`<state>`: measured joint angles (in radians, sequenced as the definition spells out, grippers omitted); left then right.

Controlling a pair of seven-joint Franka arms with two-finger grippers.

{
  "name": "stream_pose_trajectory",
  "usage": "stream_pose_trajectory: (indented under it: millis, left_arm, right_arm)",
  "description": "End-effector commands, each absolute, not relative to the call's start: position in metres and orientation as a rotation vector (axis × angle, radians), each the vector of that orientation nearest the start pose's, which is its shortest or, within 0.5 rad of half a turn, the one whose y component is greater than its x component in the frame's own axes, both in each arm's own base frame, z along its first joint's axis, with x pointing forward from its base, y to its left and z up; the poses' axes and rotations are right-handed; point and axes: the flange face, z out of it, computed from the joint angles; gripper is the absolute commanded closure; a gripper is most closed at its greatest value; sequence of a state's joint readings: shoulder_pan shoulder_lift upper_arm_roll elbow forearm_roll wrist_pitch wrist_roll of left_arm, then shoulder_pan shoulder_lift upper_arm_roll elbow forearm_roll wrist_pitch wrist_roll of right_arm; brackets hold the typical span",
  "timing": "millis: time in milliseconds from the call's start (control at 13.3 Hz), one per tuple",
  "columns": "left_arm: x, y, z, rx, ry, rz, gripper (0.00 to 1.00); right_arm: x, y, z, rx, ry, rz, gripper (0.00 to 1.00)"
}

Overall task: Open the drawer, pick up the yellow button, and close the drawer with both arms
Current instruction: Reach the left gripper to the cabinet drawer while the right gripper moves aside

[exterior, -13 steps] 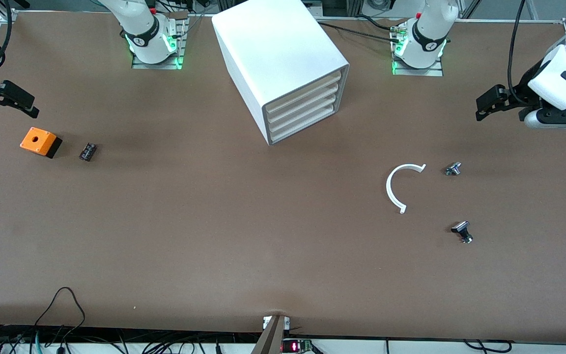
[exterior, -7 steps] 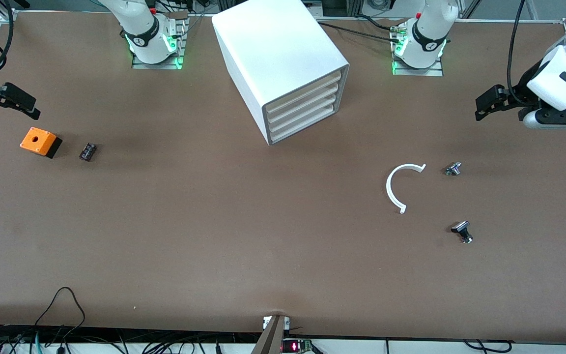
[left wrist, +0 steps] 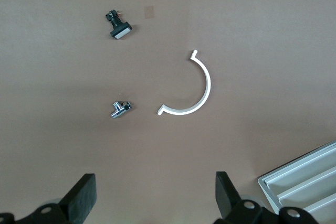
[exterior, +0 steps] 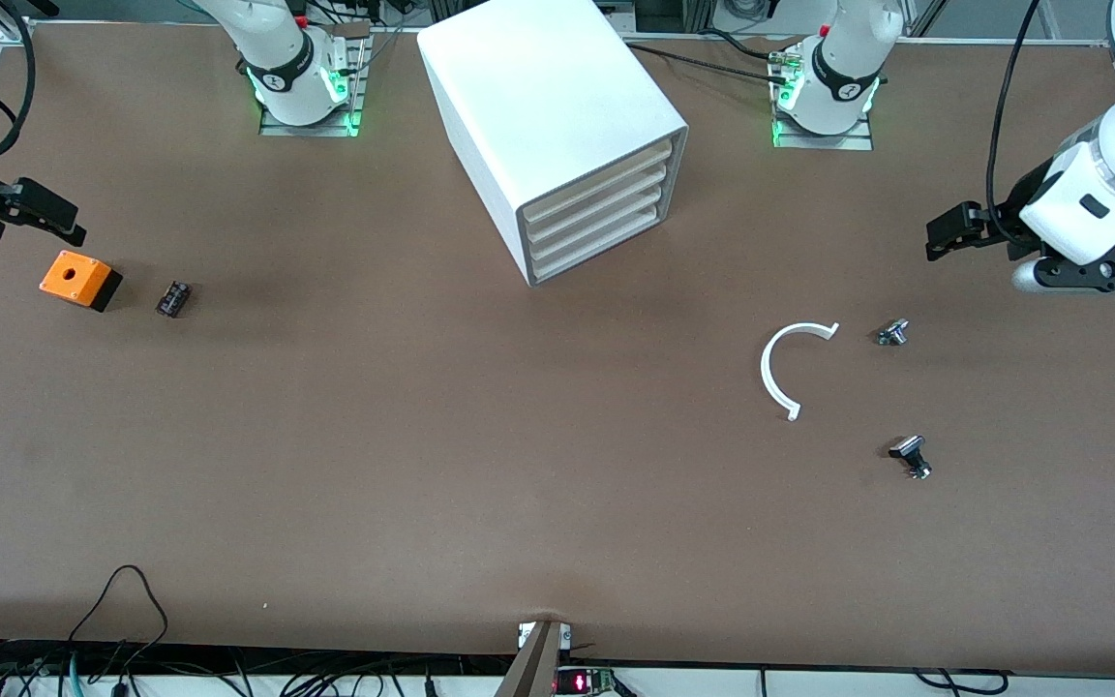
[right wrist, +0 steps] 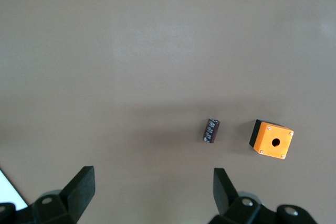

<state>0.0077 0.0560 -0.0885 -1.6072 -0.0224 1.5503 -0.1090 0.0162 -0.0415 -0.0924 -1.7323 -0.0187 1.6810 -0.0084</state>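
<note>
Right hand (exterior: 62, 221): it hangs over the right arm's end of the tabletop (exterior: 422, 436), high above the level of the orange box (exterior: 74, 277). Compared with a second ago it has shifted slightly toward that box. Its fingers (right wrist: 81, 187) stand wide apart and hold nothing.

The orange box is a hard, square-edged plastic block on a black base, with a round hole in its top face. Beside it, toward the cabinet, lies a small dark ribbed component (exterior: 172, 298).

Cabinet (exterior: 538, 87): a smooth white box, set at an angle between the two bases. The drawer (exterior: 601, 177), a shallow white tray and the uppermost of four, sits flush and shut, unchanged over the last second. You cannot see the button anywhere; I judge it is inside, so nothing of the task is yet done.

Toward the left arm's end lies a thin white arc (exterior: 772, 363), rigid and open-ended. One black-and-silver knob (exterior: 892, 332) sits beside it, and a second knob (exterior: 911, 455) lies nearer the camera. Both look metallic and small.

Left hand (exterior: 940, 240): it has dropped and edged toward the cabinet since a second ago. It hangs over bare tabletop, fingers (left wrist: 84, 195) wide and empty.

Finding: both arms have only begun their approach, and the drawer front is your next target.
</note>
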Motion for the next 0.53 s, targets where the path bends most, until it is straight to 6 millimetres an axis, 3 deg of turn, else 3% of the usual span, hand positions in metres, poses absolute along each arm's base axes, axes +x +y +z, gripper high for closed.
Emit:
stream_pose_trajectory:
  millis: [0,75,225,451]
  left_arm:
    - [0.566,-0.052,0.551,-3.161,-0.010,0.282,0.00]
    - [0.568,-0.053,0.521,-3.150,-0.009,0.373,0.00]
    - [0.564,-0.052,0.517,-3.144,-0.001,0.437,0.00]
    - [0.563,-0.052,0.510,-3.229,-0.021,0.540,0.00]
  right_arm:
    - [0.557,-0.035,0.573,-3.150,0.080,0.041,0.00]
    - [0.562,-0.027,0.562,-3.151,0.054,0.068,0.00]
    - [0.584,-0.001,0.532,-3.159,-0.020,0.140,0.00]
    - [0.594,0.006,0.525,-3.134,-0.081,0.146,0.00]
